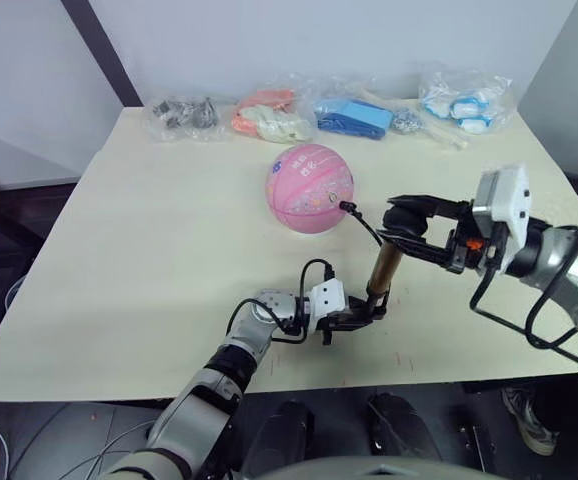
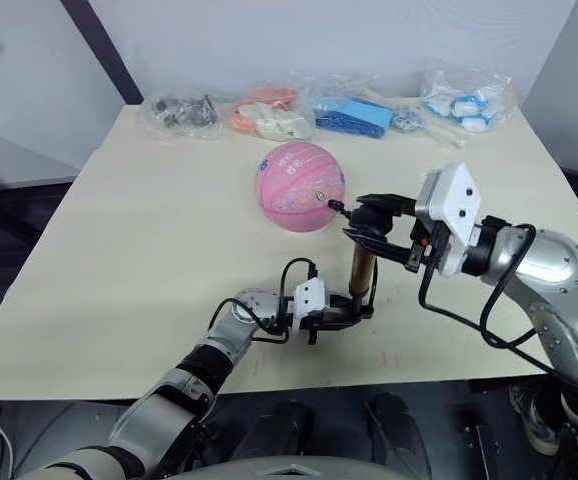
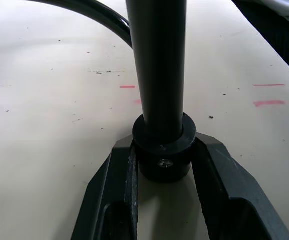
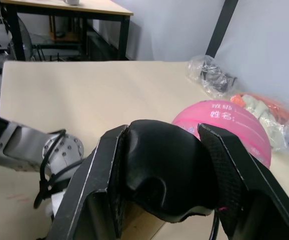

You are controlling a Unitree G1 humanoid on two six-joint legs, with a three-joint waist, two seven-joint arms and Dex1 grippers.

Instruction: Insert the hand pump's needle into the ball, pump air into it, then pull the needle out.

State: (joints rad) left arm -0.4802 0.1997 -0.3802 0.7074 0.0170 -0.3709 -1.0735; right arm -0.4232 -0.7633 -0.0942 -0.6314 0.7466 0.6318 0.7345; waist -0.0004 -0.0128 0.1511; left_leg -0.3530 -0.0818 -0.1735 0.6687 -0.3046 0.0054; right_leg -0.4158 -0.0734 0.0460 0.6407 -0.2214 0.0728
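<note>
L gripper (image 1: 367, 312) clamps hand pump (image 1: 383, 272) base, R gripper (image 1: 401, 230) clamps handle; hard stroke could yank needle (image 1: 346, 207) from ball (image 1: 309, 188).

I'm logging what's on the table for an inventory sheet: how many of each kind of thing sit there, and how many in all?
Pink ball: 1
Hand pump: 1
Clear plastic bags of items along the far edge: 5, namely dark parts, orange and pale pieces, blue pieces, pale long pieces and a grey-blue bunch, white and blue pieces
Total: 7
</note>
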